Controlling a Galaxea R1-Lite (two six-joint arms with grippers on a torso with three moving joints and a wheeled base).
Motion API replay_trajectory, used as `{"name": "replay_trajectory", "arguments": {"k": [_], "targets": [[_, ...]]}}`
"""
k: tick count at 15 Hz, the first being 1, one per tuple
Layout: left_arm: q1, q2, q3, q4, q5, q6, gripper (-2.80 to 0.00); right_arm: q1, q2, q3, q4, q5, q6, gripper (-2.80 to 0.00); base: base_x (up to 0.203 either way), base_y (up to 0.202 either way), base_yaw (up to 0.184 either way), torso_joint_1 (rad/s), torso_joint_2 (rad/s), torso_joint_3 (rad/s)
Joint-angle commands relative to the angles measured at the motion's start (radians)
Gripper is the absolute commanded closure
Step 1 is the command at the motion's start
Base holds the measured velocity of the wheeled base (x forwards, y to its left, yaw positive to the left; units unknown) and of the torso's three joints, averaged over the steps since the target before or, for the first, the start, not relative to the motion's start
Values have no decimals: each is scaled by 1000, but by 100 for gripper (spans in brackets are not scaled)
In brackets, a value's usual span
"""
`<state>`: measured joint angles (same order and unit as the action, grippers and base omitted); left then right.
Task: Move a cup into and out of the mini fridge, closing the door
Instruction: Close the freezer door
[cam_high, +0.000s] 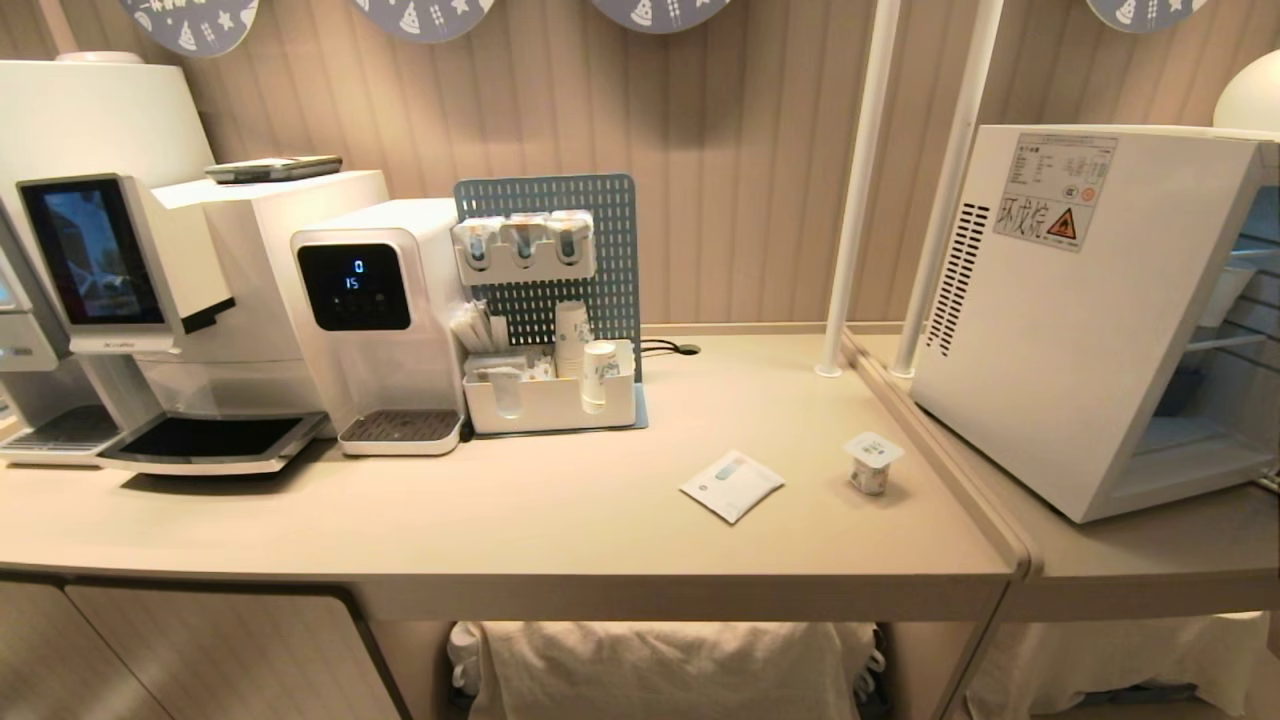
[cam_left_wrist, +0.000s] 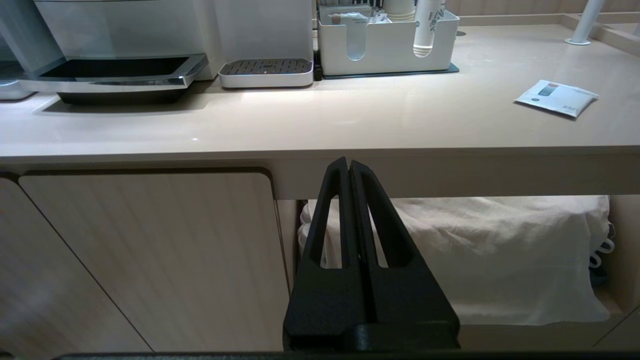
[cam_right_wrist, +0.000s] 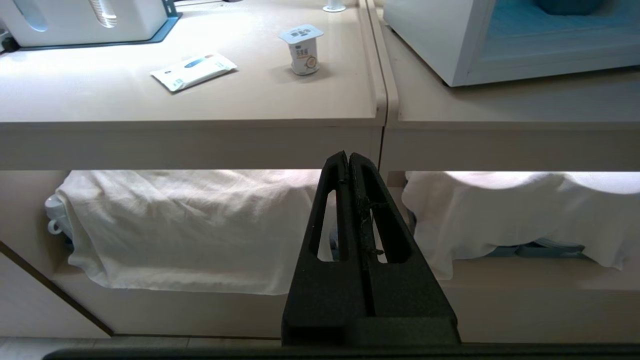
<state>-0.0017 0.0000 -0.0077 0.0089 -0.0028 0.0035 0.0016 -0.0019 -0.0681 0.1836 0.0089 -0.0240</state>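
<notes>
The cup is standing upright on the worktop, close to its right edge and roughly midway between front and back, its square foil lid still sealed on. A flat white sachet is lying just to its left, apart from it, a little nearer the front edge. Nothing is sitting between the cup and the front edge.

Across the seam, on the adjoining worktop to the right, the mini fridge is standing angled, showing its vented side with the warning sticker. Its front is facing right and is being cut off by the picture's edge; wire shelves and a pale floor are showing inside, so the opening is looking uncovered, but the door itself is not making itself out in any view. Two white poles are rising from the back right corner behind the cup.

Farther left along the back edge, a white caddy holding paper cups is standing before a blue pegboard, then a water dispenser and a coffee machine, partly cropped at the left.

Below the front edge, both arms are hanging low: the left claw and the right claw are each pressed fully together, gripping nothing, in front of white cloth draped over whatever is stored beneath.
</notes>
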Motion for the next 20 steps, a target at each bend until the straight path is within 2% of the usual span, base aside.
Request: {"name": "replay_trajectory", "arguments": {"k": [1,5,20], "targets": [[0,0,-2,3,0,4,0,0,2,1,0,0,-1,0,0,0,0,0,0,0],[0,0,-2,5,0,4,0,0,2,1,0,0,-1,0,0,-50,3,1,6,0],[0,0,-2,5,0,4,0,0,2,-1,7,2,-4,0,0,-193,0,3,2,2]]}}
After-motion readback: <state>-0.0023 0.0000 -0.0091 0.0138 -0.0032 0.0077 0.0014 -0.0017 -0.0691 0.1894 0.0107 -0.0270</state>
